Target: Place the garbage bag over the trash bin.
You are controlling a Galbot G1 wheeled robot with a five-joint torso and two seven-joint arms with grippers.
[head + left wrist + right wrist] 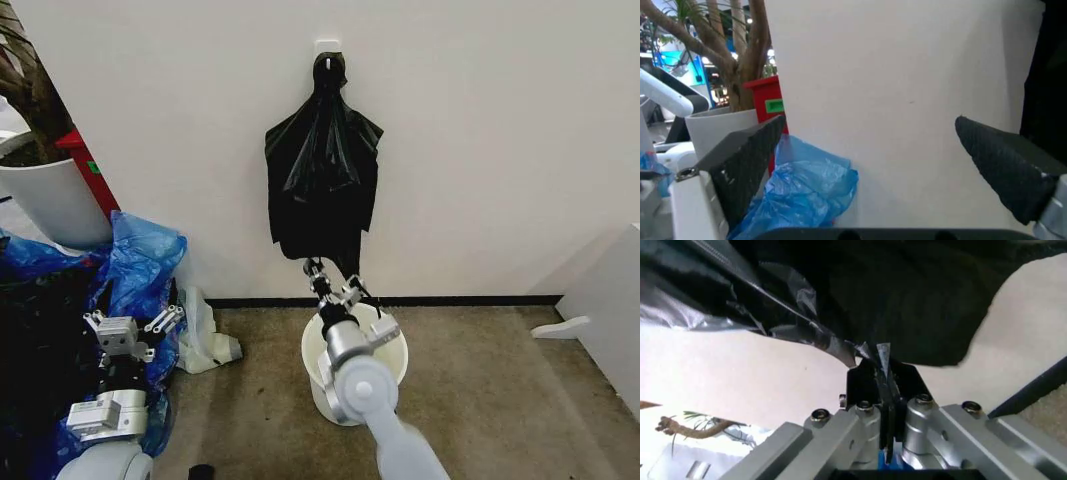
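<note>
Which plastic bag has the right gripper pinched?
The black bag hanging on the wall; the right gripper is shut on its lower edge. The blue bags lie untouched.

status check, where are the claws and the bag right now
Right claw shut on garbage bag, low edge, bag hanging from wall hook. Left claw open, idle by blue bags. Trash bin below, unlined. Nothing blocking.

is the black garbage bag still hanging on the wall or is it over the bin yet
Hanging. The garbage bag drapes from a wall hook above the trash bin; the right hand pinches its lower edge.
</note>
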